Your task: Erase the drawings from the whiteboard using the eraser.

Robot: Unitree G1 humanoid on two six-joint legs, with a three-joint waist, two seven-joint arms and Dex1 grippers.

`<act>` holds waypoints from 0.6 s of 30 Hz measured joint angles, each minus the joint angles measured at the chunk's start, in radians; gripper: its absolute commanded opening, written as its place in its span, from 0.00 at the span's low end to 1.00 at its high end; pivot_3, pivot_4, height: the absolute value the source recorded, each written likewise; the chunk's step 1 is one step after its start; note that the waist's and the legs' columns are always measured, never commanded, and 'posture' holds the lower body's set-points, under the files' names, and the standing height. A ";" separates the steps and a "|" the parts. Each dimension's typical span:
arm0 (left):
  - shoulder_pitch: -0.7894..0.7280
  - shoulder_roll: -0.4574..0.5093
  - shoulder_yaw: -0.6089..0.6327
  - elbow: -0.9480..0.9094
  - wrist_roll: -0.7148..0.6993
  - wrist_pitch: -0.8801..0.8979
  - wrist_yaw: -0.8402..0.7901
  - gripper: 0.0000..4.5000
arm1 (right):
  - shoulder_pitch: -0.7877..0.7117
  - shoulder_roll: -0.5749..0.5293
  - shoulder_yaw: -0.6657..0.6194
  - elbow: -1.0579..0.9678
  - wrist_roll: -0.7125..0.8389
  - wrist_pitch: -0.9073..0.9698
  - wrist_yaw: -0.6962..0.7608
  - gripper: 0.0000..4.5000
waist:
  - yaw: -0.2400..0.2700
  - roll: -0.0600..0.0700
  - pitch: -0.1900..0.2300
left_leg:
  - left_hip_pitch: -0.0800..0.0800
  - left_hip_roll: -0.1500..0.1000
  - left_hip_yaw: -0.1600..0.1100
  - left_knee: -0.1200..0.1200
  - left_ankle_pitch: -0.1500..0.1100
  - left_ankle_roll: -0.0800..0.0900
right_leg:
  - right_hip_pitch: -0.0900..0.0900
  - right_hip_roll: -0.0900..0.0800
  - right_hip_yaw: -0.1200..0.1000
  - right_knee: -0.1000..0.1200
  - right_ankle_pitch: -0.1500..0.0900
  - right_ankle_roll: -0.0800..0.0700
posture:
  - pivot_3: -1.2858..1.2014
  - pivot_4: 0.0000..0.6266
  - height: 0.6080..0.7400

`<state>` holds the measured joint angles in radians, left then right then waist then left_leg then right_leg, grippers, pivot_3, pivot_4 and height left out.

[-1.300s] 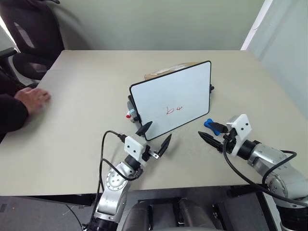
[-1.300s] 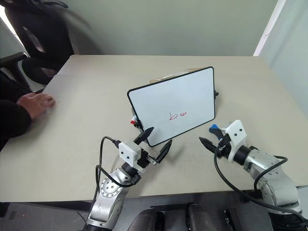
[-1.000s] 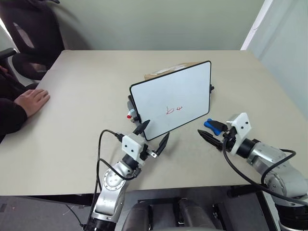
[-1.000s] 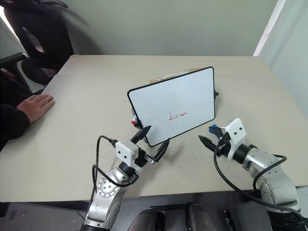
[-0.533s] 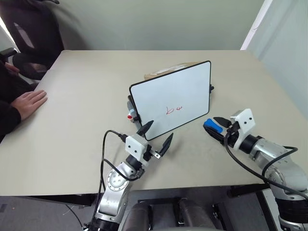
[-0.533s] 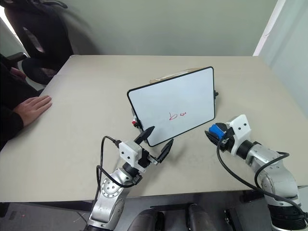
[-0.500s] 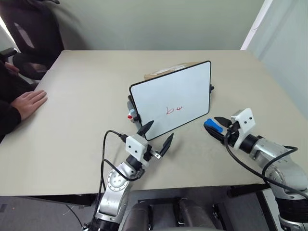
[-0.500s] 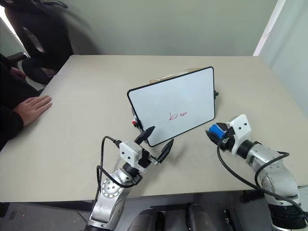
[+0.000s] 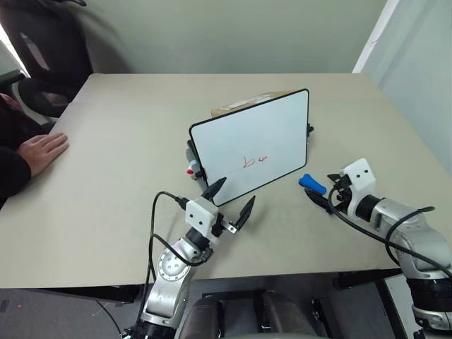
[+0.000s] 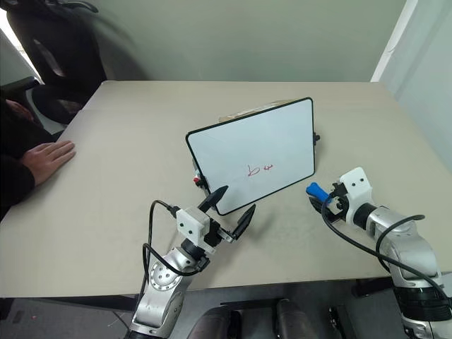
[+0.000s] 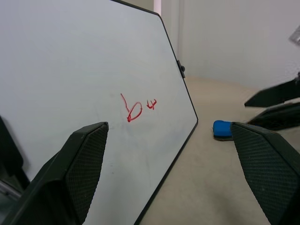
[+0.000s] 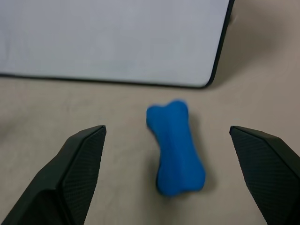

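— From the head view, what's on the worktop (image 9: 113, 141)?
— The whiteboard (image 9: 251, 145) stands propped near the middle, the drawings (image 9: 256, 162) low on its face. The eraser (image 9: 312, 183) lies on the worktop off the board's lower right corner, toward the right edge. A person's hand (image 9: 44, 150) rests at the left edge.
— And the left wrist view?
— The left claw (image 11: 173, 164) is spread, empty, facing the board.
— The right wrist view?
— The right claw (image 12: 171, 173) is spread wide, with the eraser lying loose between its fingers, untouched.
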<state>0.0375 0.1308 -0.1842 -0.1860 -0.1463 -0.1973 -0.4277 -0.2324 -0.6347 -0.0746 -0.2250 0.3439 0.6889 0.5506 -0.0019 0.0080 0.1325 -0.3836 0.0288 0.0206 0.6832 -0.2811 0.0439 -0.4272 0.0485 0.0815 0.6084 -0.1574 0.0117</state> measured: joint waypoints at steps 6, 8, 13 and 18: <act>0.003 -0.001 -0.002 0.000 -0.005 0.000 0.000 1.00 | -0.107 -0.012 0.064 0.117 -0.038 0.065 0.002 1.00 | -0.002 0.000 0.000 | 0.000 0.000 0.000 0.000 0.000 0.000 | 0.000 0.000 0.000 0.000 0.000 0.000 | 0.52 0.24 1.00; 0.004 -0.001 0.000 0.000 -0.007 0.000 0.000 1.00 | -0.130 -0.012 0.079 0.146 -0.047 0.078 0.005 1.00 | -0.002 0.000 0.000 | 0.000 0.000 0.000 0.000 0.000 0.000 | 0.000 0.000 0.000 0.000 0.000 0.000 | 0.52 0.24 1.00; 0.005 0.000 0.005 -0.001 -0.010 0.000 0.000 1.00 | -0.169 -0.015 0.123 0.190 -0.083 0.104 0.011 1.00 | 0.000 0.000 0.000 | 0.000 0.000 0.000 -0.001 -0.001 0.000 | -0.001 0.000 0.000 0.000 0.000 0.001 | 0.52 0.24 1.00; 0.005 0.000 0.007 -0.002 -0.011 0.000 0.001 1.00 | -0.173 -0.017 0.137 0.189 -0.087 0.106 0.038 0.64 | 0.000 0.000 0.000 | 0.000 0.000 0.000 0.000 -0.002 0.000 | 0.000 0.000 0.000 0.000 0.000 0.001 | 0.52 0.24 1.00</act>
<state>0.0430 0.1304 -0.1774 -0.1878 -0.1575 -0.1973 -0.4263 -0.4051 -0.6520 0.0624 -0.0362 0.2566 0.7953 0.5884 -0.0016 0.0080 0.1325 -0.3836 0.0288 0.0206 0.6831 -0.2827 0.0443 -0.4274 0.0485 0.0815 0.6089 -0.1574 0.0129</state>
